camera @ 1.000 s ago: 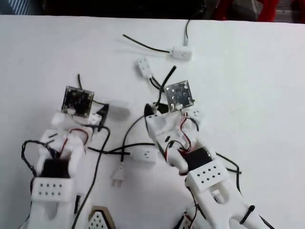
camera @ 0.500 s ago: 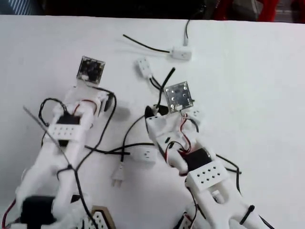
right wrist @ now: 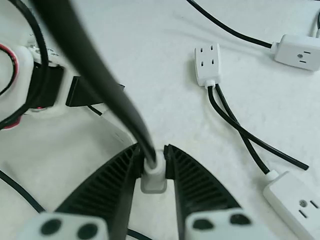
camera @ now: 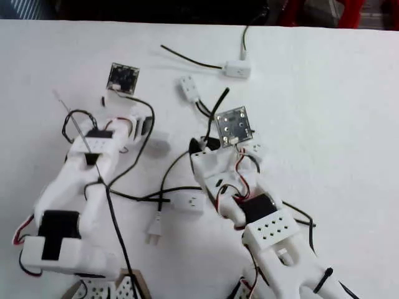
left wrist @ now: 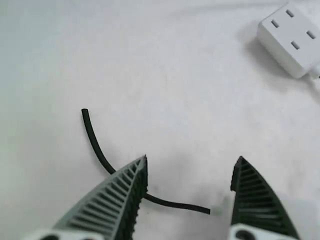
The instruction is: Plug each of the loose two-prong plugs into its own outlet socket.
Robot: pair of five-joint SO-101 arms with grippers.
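Observation:
My right gripper (right wrist: 152, 172) is shut on a white plug (right wrist: 152, 181) whose thick black cable (right wrist: 95, 75) runs up past the camera. In the high view that gripper (camera: 201, 143) sits mid-table beside a small white outlet (camera: 252, 149). Beyond it lie a multi-slot outlet (right wrist: 207, 62) and a single outlet (right wrist: 302, 52). My left gripper (left wrist: 190, 170) is open, its fingers (left wrist: 125, 195) over bare table on either side of a thin black cable end (left wrist: 97, 147), with a white outlet (left wrist: 292, 37) farther off. A loose two-prong plug (camera: 154, 229) lies near another outlet (camera: 189, 202).
Black cables (camera: 140, 196) cross the table between the two arms. Two more outlets, one (camera: 237, 68) at the back and one (camera: 188, 88) nearer the middle, have cords trailing from them. The table's far left and far right are bare white surface.
The left arm has stretched forward, away from the near edge, carrying its wrist camera toward the back of the table. The right arm has stayed put, still shut on its plug.

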